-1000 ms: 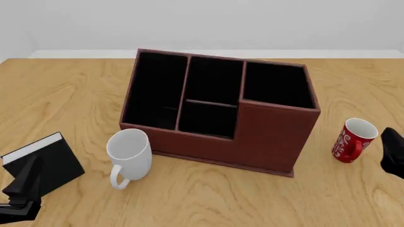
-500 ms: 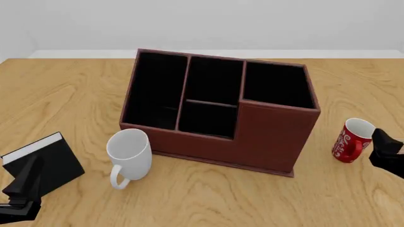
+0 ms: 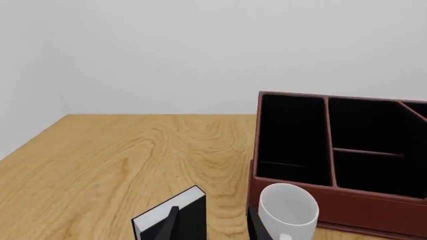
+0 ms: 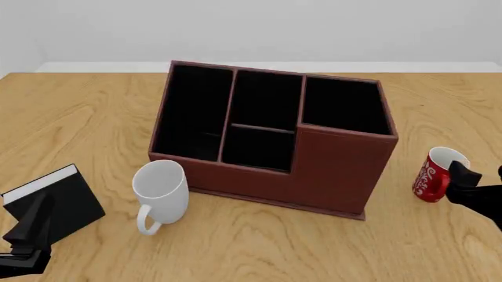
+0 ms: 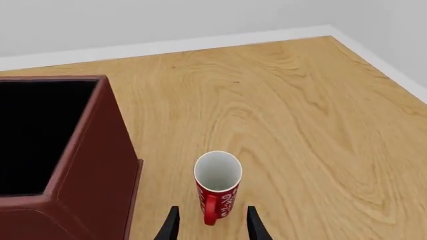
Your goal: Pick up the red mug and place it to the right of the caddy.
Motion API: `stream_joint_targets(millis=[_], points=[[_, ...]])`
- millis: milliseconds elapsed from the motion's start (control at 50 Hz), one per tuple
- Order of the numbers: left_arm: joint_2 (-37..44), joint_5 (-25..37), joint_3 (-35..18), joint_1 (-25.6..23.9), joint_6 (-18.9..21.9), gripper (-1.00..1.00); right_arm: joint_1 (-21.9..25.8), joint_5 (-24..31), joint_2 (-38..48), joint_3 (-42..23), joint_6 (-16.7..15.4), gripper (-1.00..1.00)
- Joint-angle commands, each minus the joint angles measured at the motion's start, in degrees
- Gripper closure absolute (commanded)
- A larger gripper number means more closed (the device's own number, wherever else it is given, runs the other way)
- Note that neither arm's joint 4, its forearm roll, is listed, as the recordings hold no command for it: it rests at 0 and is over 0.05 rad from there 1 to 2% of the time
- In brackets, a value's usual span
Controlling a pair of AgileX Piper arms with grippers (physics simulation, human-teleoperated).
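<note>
Now the right pincer (image 4: pixel 462 176) has slid in from the lower right edge of the front view over the last second and sits right against the red mug (image 4: pixel 434 175), overlapping the mug's right side and rim. The mug has not moved; it stands upright at the right of the frame, already a little to the right of the caddy (image 4: pixel 271 141) with bare wood between them. In the right wrist view the mug (image 5: pixel 217 187) sits at bottom centre with its handle turned toward the camera, and the two fingers (image 5: pixel 171 226) stand apart on either side of it, wider than the handle but with nothing gripped yet. That looks like the last of the approach, with closing and lifting still to come.

The left pincer (image 4: pixel 27 235) stays parked at the lower left corner of the front view; in its own view its fingers (image 3: pixel 175 227) stand apart, holding nothing, with the black box (image 4: pixel 49 202) and the white mug (image 4: pixel 161 191) just ahead.

For room, the table (image 4: pixel 235 247) is bare around the red mug: open wood behind it and in front. The caddy's tall right wall (image 5: pixel 100 165) is the nearest obstacle, so a lift should stay clear of it. The table's right edge (image 5: pixel 380 60) runs along the upper right of the right wrist view, well away from the mug.
</note>
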Motion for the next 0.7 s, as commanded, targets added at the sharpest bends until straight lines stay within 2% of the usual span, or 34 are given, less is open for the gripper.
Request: stream_joint_targets(millis=[20, 420, 700], points=[[0.0, 0.0, 0.0, 0.0, 0.0, -1.00, 0.2, -5.1, 6.8, -0.1, 0.3, -1.00], [0.0, 0.0, 0.0, 0.0, 0.0, -1.00, 0.3, -9.4, 13.5, -0.9, 0.7, -1.00], [0.0, 0.0, 0.0, 0.0, 0.0, -1.00, 0.5, -8.7, 15.6, -2.6, 1.4, -1.00]])
